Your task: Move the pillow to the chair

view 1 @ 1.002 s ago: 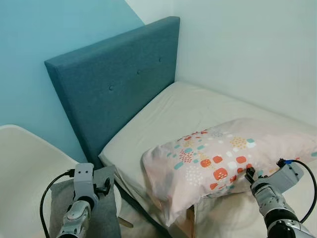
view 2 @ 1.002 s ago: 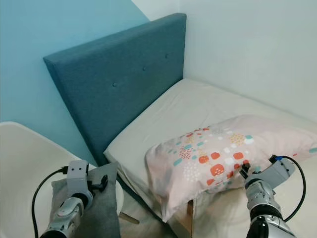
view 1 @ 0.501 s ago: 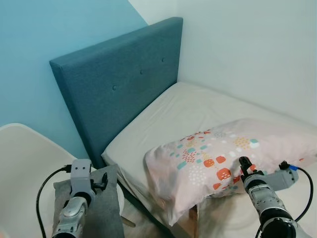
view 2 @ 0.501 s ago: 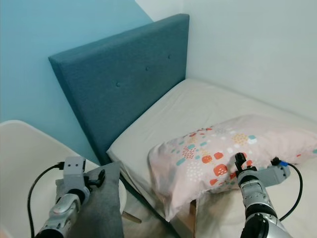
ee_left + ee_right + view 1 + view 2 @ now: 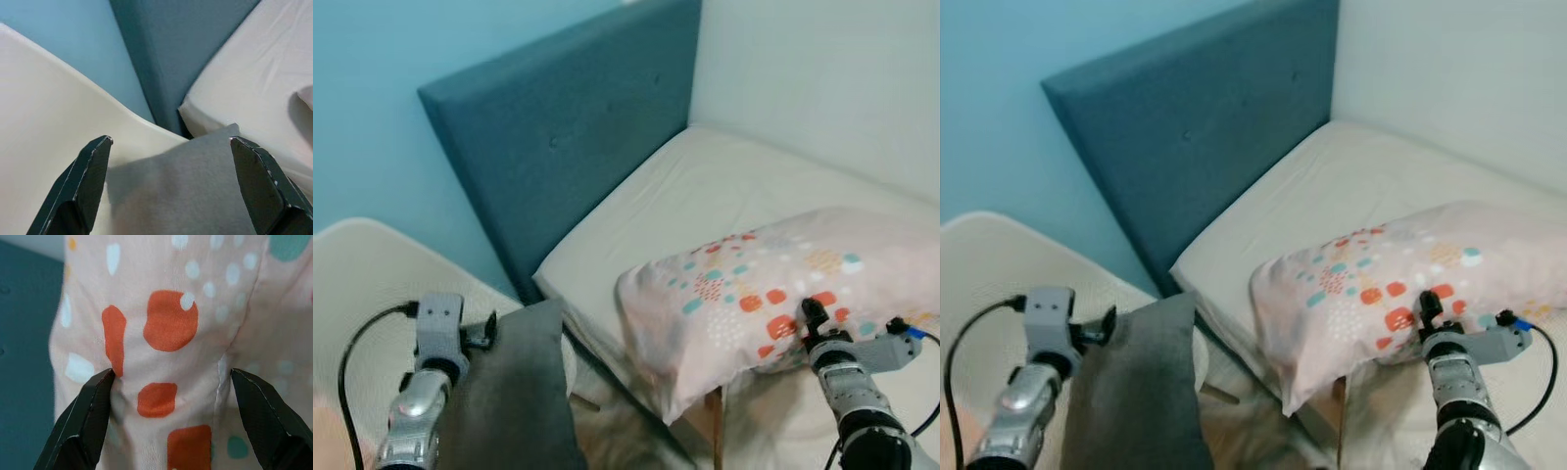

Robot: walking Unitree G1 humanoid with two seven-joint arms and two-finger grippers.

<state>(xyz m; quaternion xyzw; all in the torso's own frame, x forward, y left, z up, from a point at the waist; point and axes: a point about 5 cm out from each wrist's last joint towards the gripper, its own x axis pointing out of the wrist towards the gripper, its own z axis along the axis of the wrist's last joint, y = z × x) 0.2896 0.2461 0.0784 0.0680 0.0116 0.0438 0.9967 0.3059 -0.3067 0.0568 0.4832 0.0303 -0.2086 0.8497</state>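
We found the spotted pillow (image 5: pixel 773 294) lying on the bed (image 5: pixel 705 196), its corner overhanging the edge beside the white chair (image 5: pixel 362 284). Our right gripper (image 5: pixel 168 382) pressed into it, fingers spread wide against the fabric; the head views hid that spread. Our left gripper (image 5: pixel 171 161) gaped open above a grey cushion (image 5: pixel 195 191) on the chair.

Pillow (image 5: pixel 773 294) lies on bed (image 5: pixel 705 196), chair (image 5: pixel 362 284) left.
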